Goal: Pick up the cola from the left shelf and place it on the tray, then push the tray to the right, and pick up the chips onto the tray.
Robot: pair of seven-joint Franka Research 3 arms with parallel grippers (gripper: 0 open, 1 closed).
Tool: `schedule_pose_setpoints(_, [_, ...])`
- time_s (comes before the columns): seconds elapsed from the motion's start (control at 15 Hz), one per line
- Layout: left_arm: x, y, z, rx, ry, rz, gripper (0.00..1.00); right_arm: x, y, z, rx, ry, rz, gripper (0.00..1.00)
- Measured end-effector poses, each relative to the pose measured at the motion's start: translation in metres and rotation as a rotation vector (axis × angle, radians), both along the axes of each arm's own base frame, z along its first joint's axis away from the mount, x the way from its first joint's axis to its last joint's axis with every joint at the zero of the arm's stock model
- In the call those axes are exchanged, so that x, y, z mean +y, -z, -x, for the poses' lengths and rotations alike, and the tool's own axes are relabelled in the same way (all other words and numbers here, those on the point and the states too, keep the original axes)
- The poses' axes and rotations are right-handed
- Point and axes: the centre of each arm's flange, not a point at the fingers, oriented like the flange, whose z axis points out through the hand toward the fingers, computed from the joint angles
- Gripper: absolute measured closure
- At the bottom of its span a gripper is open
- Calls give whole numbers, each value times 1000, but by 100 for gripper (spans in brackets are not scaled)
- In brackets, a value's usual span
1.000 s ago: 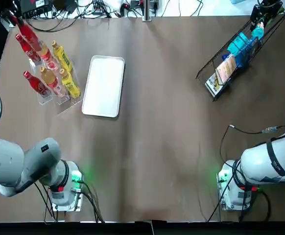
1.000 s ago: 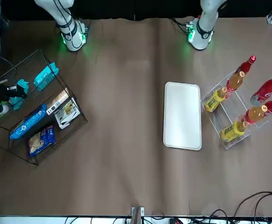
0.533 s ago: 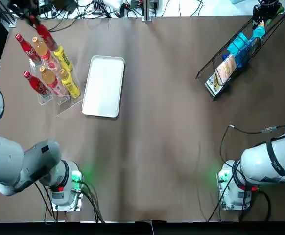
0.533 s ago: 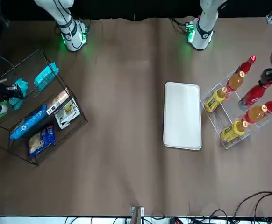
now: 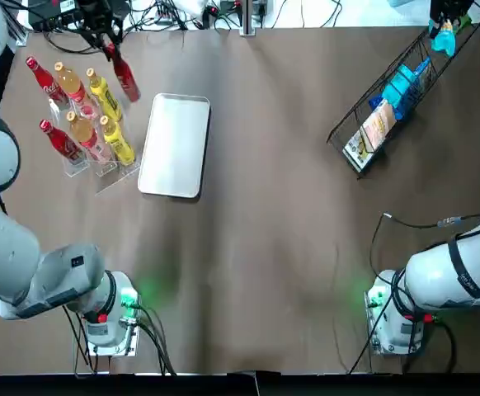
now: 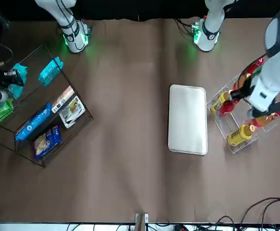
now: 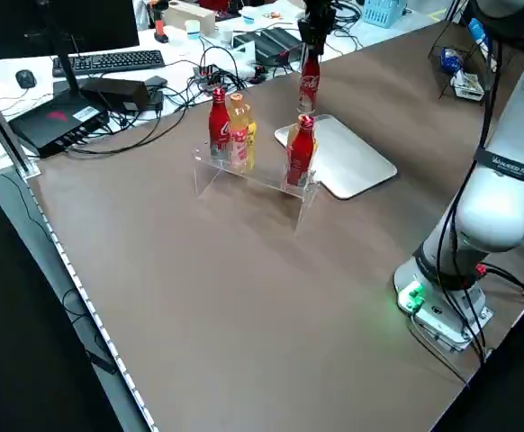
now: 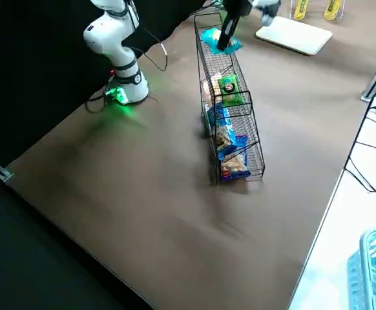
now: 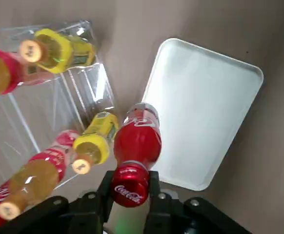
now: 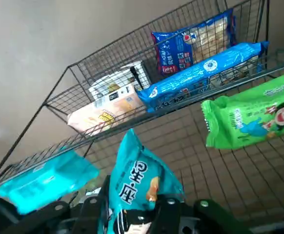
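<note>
Brown matte cloth covers the wide table (image 5: 265, 214), and cables and a keyboard (image 7: 109, 61) lie on the desk beside it. Seen from the top, a long black wire basket (image 5: 370, 97) stands at 2 o'clock of the table, with flat snack packets inside. At 10 o'clock lies a smooth white rectangular tray (image 5: 174, 148) with rounded corners. Just at its 9 o'clock, a clear plastic shelf (image 5: 112, 177) holds red and yellow bottles (image 5: 112, 136). The left gripper (image 9: 129, 192) is clamped on the neck of the cola (image 9: 138, 139), a glossy red bottle. It hangs about upright under the gripper, at 11 o'clock of the tray, between shelf and tray. The right gripper (image 10: 132, 209) is closed on a teal chips bag (image 10: 139, 180) at the basket's far end.
</note>
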Motion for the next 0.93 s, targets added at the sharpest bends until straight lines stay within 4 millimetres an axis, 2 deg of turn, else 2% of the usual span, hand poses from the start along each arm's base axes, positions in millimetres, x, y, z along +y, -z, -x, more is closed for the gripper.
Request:
schedule_pose_setpoints(0.13, [-16, 13, -7, -4, 1, 22, 68, 11, -9, 1, -14, -13, 2, 69])
schedule_pose_setpoints(0.27, [-35, 27, -11, -2, 17, 44, 68, 26, -9, 0, -16, 20, -3, 69])
schedule_pose_setpoints(0.47, [-55, 55, -14, 42, 39, 53, 68, 66, -9, 1, -10, 116, -24, 69])
schedule_pose_setpoints(0.73, [-78, 108, -15, 30, 58, 72, 68, 132, -5, 8, 10, 129, -46, 71])
schedule_pose_setpoints(0.93, [-101, 148, -2, 36, 72, 74, 68, 157, -1, 6, -1, 128, -71, 71])
